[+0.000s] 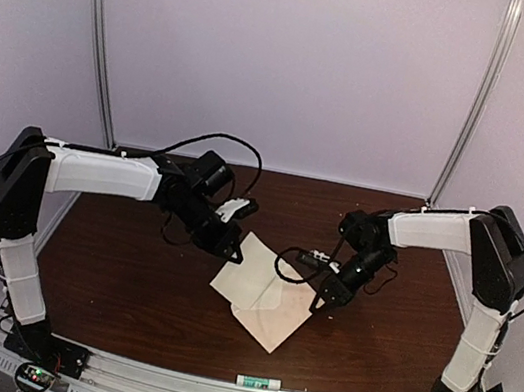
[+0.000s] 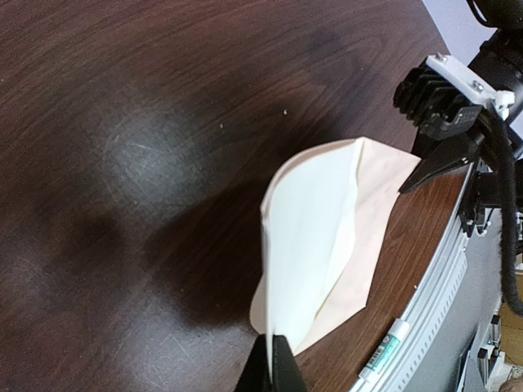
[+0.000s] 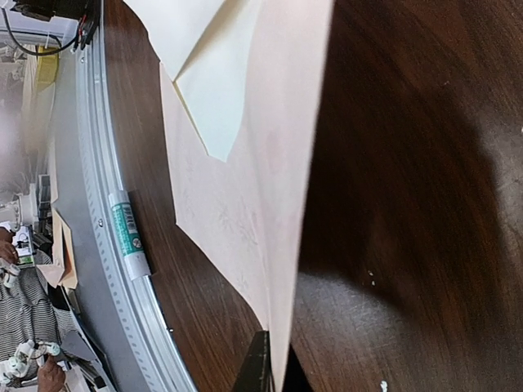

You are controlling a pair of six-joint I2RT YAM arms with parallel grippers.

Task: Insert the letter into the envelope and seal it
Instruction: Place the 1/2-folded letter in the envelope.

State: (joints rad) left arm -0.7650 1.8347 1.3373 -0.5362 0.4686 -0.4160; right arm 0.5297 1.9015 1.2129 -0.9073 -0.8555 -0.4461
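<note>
The letter [image 2: 306, 237] is the paler sheet. It isn't lying flat: it bows up off the desk [image 2: 122, 163] in a soft arch, because the left tool [image 2: 274, 359] has one edge pinched between fingers closed right down on the paper. The far part of the sheet drapes over the envelope [image 2: 372, 212], the tanner piece under and beside it, near the middle of the desk.

The right tool [image 3: 274, 371] is just starting to open on the envelope's edge, on the side away from the left arm. So each arm has one of the two papers by an edge.

From the right wrist view a pale pointed triangle lies on the tan paper (flap or letter corner, I honestly cannot tell which).

As for progress, I'd say they are early in the insertion. The two papers overlap, but nothing shows the letter tucked inside the pocket; most of it stands in plain sight, above the envelope, not within it. The sheet has yet to slide in, and the flap is yet to be folded and pressed down.

A small green-and-white tube [image 3: 129, 237] (a glue stick, by the look of it) lies at the near edge of the desk by the rail, well apart from both tools.
</note>
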